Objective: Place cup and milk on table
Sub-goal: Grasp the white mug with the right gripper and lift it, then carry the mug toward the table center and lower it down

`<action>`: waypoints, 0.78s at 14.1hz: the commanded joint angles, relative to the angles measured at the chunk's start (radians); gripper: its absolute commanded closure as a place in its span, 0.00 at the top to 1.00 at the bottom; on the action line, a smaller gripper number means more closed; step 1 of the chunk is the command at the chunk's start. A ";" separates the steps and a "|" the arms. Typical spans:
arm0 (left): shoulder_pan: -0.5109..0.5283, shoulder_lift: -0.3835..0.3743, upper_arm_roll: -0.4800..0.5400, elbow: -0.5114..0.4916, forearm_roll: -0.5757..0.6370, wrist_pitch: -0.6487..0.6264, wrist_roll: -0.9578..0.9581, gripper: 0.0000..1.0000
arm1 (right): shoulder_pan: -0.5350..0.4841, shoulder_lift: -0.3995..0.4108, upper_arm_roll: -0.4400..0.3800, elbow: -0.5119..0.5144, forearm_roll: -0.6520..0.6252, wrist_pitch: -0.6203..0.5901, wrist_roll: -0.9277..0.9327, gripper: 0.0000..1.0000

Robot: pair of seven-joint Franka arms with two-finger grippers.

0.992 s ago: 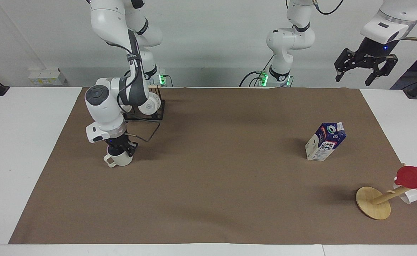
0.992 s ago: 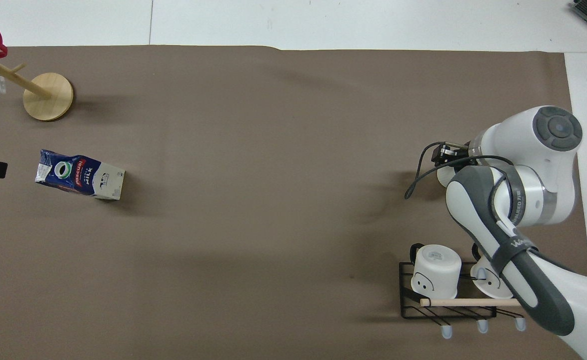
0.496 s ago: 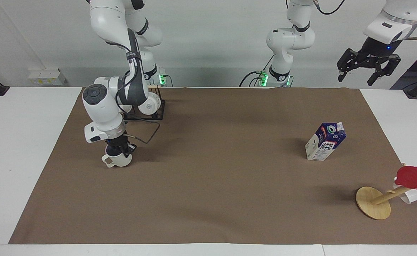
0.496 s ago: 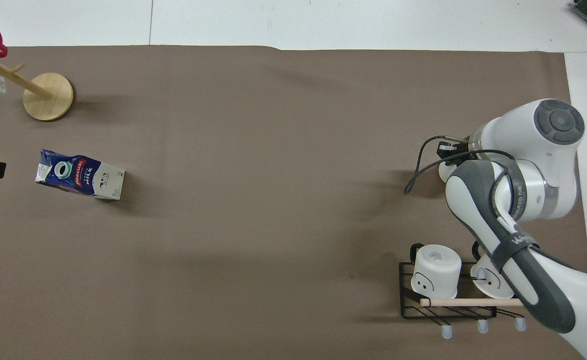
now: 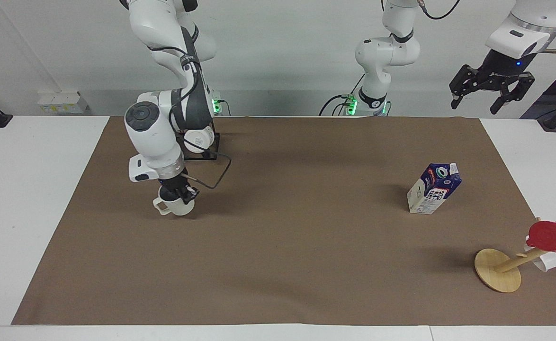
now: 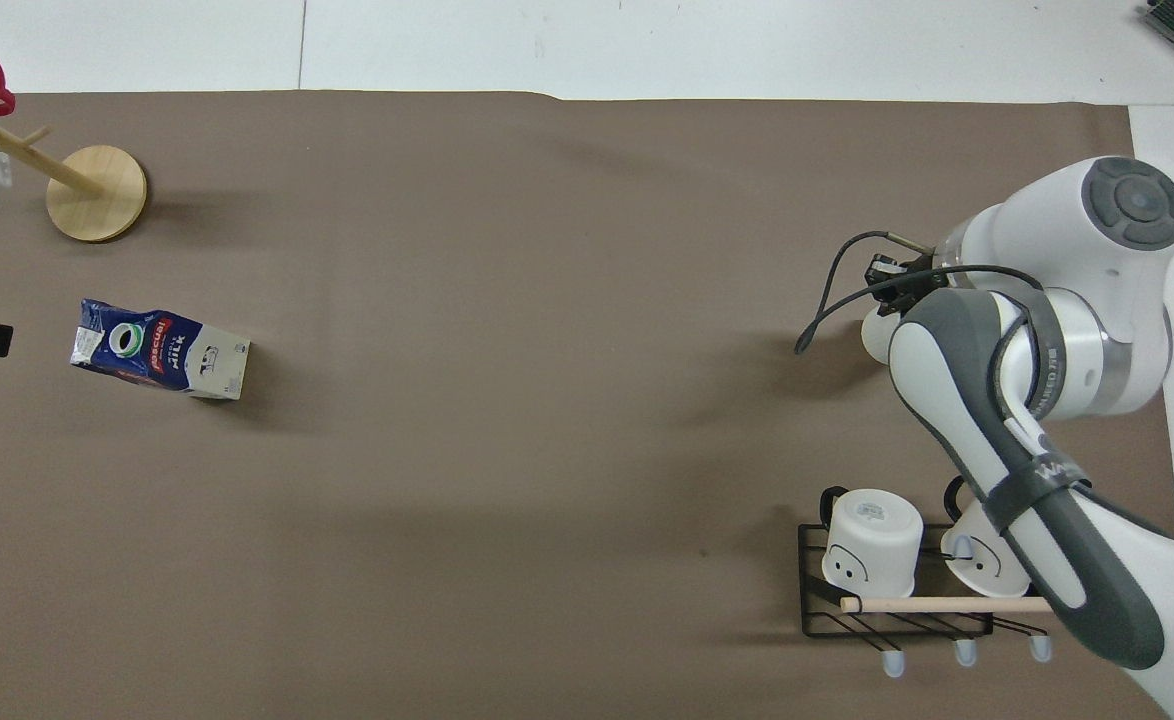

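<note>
The right end effector (image 5: pixel 178 193) has clamped down on the rim of the cup (image 5: pixel 176 205), one finger inside and one outside, and in the last second it has carried the cup sideways along the brown mat toward the middle of the tabletop (image 5: pixel 36 189), away from where it sat a moment ago. The cup hangs upright with its handle pointing toward the right arm's end; whether its base is skimming the mat or just clear of it, I cannot tell. So the cup looks to be mid-carry, off the wire rack (image 6: pixel 892 590) where two white mugs (image 6: pixel 872 540) remain, and it only needs setting down and letting go. The milk (image 5: pixel 433 188) stands untouched on the mat near the left arm's end, leaning a little, so that half seems done. The left end effector (image 5: pixel 488 87), fingers spread and empty, waits high over its own end.
</note>
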 commanded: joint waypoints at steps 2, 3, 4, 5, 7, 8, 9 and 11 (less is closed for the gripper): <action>-0.011 -0.015 0.009 -0.011 -0.002 -0.008 -0.001 1.00 | 0.105 0.007 -0.004 0.029 -0.004 -0.020 0.152 0.00; -0.013 -0.015 0.009 -0.011 -0.002 -0.008 -0.001 1.00 | 0.125 0.007 -0.003 0.029 -0.004 -0.012 0.186 0.00; -0.013 -0.015 0.007 -0.011 -0.002 -0.007 0.000 1.00 | 0.153 0.007 -0.003 0.031 -0.002 -0.009 0.220 0.00; -0.014 -0.015 0.007 -0.011 -0.002 -0.007 0.000 1.00 | 0.179 0.009 -0.003 0.034 -0.002 0.000 0.253 0.00; -0.013 -0.015 0.007 -0.011 -0.002 -0.008 0.000 1.00 | 0.240 0.013 -0.001 0.037 0.001 0.006 0.301 0.00; -0.013 -0.015 0.009 -0.011 -0.002 -0.008 0.000 1.00 | 0.259 0.016 -0.001 0.037 0.001 0.009 0.314 0.00; -0.013 -0.015 0.007 -0.011 -0.002 -0.008 -0.001 1.00 | 0.279 0.018 -0.001 0.037 0.002 0.024 0.332 0.00; -0.014 -0.015 0.009 -0.011 -0.002 -0.007 -0.004 1.00 | 0.320 0.032 0.000 0.037 0.002 0.058 0.353 0.00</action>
